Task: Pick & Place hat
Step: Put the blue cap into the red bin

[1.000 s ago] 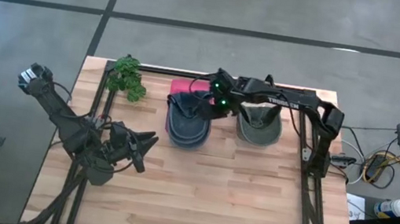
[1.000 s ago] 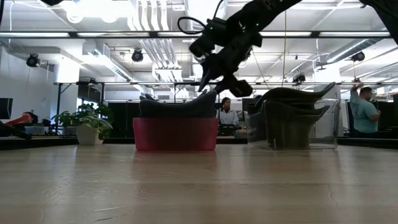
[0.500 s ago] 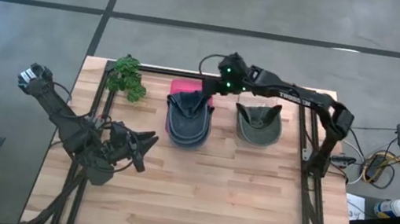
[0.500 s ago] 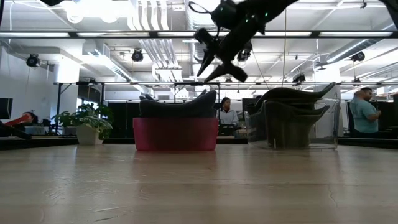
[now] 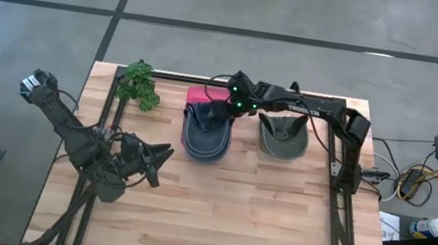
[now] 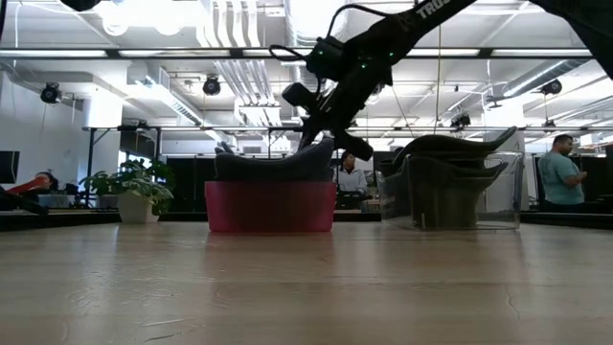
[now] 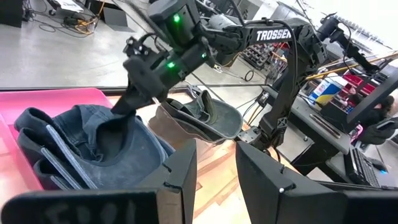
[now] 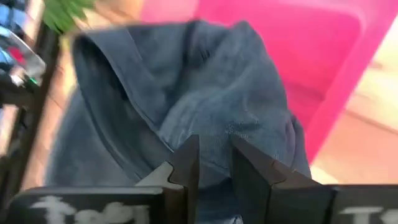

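Note:
A stack of blue hats point(image 5: 205, 129) sits in a pink bin point(image 5: 199, 94) at the far middle of the table. It also shows in the low view point(image 6: 273, 158). My right gripper point(image 5: 218, 114) reaches down onto the top blue hat point(image 8: 205, 99), its fingers nearly together on the crown. My left gripper point(image 5: 163, 156) waits over the table's left half, empty, with a narrow gap between its fingers point(image 7: 214, 162). My right gripper meets the top blue hat at the crown point(image 7: 115, 118), near the far right of the stack. Its fingers slant down from the far right. The cloth rises in a small peak to the fingertips point(image 7: 124, 102) and shows in the narrow gap point(image 8: 214, 134). The hat rests on the stack.
A clear box with olive hats point(image 5: 284, 137) stands right of the pink bin, also in the low view point(image 6: 450, 158). A small green plant point(image 5: 139, 85) stands at the far left. Bare wooden table lies toward the near edge. People show in the room behind.
My right gripper rose and drew back toward the far edge, then came down again toward the left onto the top blue hat. The hats stayed in place.

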`<state>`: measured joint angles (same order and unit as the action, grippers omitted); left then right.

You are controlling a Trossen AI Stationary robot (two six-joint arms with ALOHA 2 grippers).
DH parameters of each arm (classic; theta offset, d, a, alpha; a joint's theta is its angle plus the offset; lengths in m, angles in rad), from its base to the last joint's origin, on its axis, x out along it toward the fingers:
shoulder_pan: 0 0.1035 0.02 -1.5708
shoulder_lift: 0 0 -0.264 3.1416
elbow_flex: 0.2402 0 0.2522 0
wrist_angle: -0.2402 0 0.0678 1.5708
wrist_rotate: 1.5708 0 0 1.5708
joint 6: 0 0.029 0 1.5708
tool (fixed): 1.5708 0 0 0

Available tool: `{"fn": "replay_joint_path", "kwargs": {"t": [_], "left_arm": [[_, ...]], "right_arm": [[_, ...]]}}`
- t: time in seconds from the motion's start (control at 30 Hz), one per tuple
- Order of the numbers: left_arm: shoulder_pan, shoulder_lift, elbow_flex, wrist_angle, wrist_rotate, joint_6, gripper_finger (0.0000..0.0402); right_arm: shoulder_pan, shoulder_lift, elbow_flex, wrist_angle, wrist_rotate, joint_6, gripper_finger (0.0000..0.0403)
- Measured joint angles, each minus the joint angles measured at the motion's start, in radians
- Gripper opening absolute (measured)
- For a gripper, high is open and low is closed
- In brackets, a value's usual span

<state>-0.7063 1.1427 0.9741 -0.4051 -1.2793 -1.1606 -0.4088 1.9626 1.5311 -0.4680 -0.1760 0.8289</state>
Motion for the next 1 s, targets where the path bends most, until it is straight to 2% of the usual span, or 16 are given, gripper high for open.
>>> {"fn": "replay_joint_path", "kwargs": {"t": [0.17,0.37,0.57,0.67,0.77,0.9,1.0], "left_arm": [[0.0,0.0,0.0,0.0,0.0,-0.001,0.0105],[0.0,0.0,0.0,0.001,0.002,-0.004,0.0105],[0.0,0.0,0.0,0.001,0.002,-0.012,0.0105],[0.0,0.0,0.0,0.002,0.002,-0.021,0.0105],[0.0,0.0,0.0,0.005,0.002,-0.03,0.0105],[0.0,0.0,0.0,0.01,0.002,-0.037,0.0105],[0.0,0.0,0.001,0.011,0.002,-0.039,0.0105]], "right_arm": [[0.008,0.002,-0.001,-0.067,-0.008,-0.054,0.0079],[-0.013,-0.078,0.004,-0.163,-0.006,-0.166,0.0079],[-0.025,-0.101,0.113,-0.179,0.076,-0.277,0.0079],[-0.002,-0.062,0.181,-0.128,0.078,-0.39,0.0079],[0.021,0.012,0.252,-0.175,0.098,-0.464,0.0079],[0.032,0.145,0.355,-0.341,0.099,-0.514,0.0079],[0.037,0.261,0.448,-0.529,0.103,-0.525,0.0079]]}}
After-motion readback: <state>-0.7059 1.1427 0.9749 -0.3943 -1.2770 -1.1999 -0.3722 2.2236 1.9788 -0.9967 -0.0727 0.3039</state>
